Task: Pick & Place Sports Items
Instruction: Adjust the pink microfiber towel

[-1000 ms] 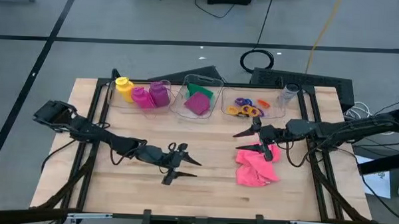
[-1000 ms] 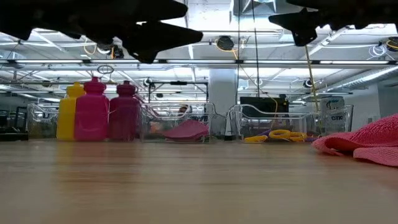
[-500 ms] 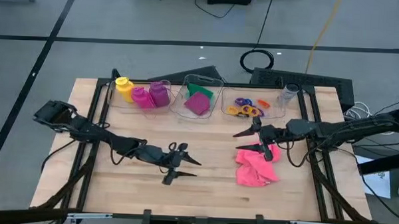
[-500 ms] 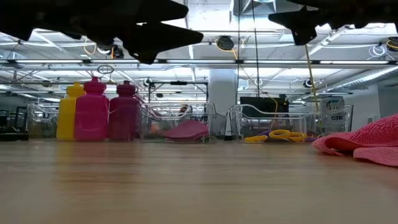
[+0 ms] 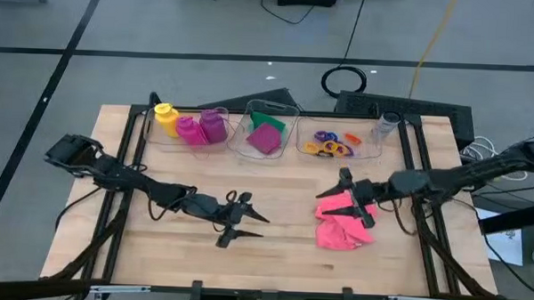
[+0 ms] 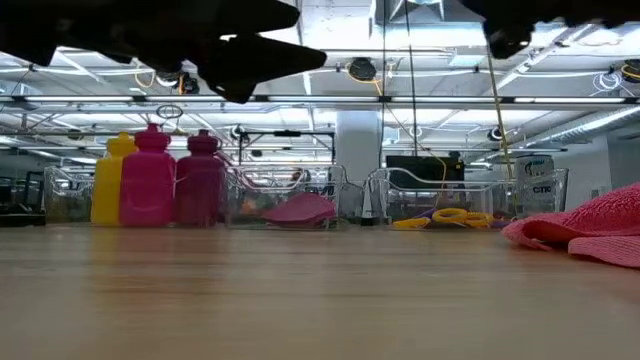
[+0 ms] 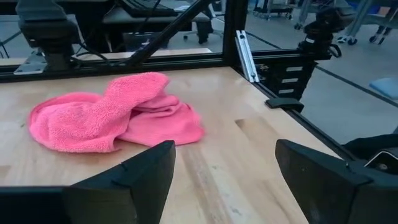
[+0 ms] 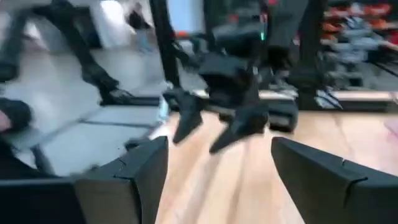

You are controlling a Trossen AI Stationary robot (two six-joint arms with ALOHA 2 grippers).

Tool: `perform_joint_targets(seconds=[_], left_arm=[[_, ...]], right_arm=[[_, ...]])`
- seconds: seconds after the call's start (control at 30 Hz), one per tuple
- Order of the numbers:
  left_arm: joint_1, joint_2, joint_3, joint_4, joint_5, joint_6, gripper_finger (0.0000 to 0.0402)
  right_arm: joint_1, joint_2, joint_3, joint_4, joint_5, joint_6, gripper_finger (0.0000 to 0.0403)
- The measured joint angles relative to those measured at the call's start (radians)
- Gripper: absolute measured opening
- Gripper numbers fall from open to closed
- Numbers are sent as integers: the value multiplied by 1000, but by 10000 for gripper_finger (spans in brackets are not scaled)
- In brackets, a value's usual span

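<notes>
A pink cloth (image 5: 343,228) lies crumpled on the table at the right, also seen in the left wrist view (image 7: 106,115). My right gripper (image 5: 330,196) hangs open above the cloth's far part, clear of it. Left of centre, my left gripper (image 5: 245,228) is open above the bare wood and points toward the cloth. Yellow (image 5: 166,117), magenta (image 5: 189,129) and purple (image 5: 214,124) bottles stand in the left bin. A green cloth (image 5: 271,123) and a magenta cloth (image 5: 264,139) lie in the middle bin. Coloured rings (image 5: 331,143) lie in the right bin.
Three clear bins (image 5: 249,149) stand in a row along the table's far edge. A small clear container (image 5: 386,126) sits at the far right. Black frame rails (image 5: 414,151) run along both sides of the table. Bare wood (image 5: 281,248) lies between the two grippers.
My right gripper has swung toward the table's near edge and turned with the arm. It now hangs over the pink cloth's far part. Its fingers have stayed open. The cloth has not moved.
</notes>
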Motion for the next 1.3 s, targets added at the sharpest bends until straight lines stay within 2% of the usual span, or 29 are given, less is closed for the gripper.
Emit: perform_joint_targets(seconds=[0.23, 0.3, 0.37, 0.57, 0.73, 0.83, 1.17, 1.3], left_arm=[[0, 0, 0, 1, 0, -1, 237], [0, 0, 0, 1, 0, -2, 237], [0, 0, 0, 1, -1, -2, 237], [6, 0, 0, 2, -4, -7, 237], [13, 0, 0, 2, -4, -11, 237], [13, 0, 0, 2, -4, -11, 237], [28, 0, 0, 0, -5, -8, 237], [37, 0, 0, -2, -5, -11, 237]], right_arm=[[301, 2, 17, -227, 503, 27, 212], [379, 12, 34, -281, 616, 69, 212], [444, 30, 53, -320, 684, 118, 212], [563, 120, 130, -473, 700, 313, 212], [598, 151, 154, -587, 576, 435, 212], [599, 166, 154, -666, 613, 516, 212], [534, 330, 158, -728, 630, 427, 212], [528, 407, 216, -790, 625, 427, 204]])
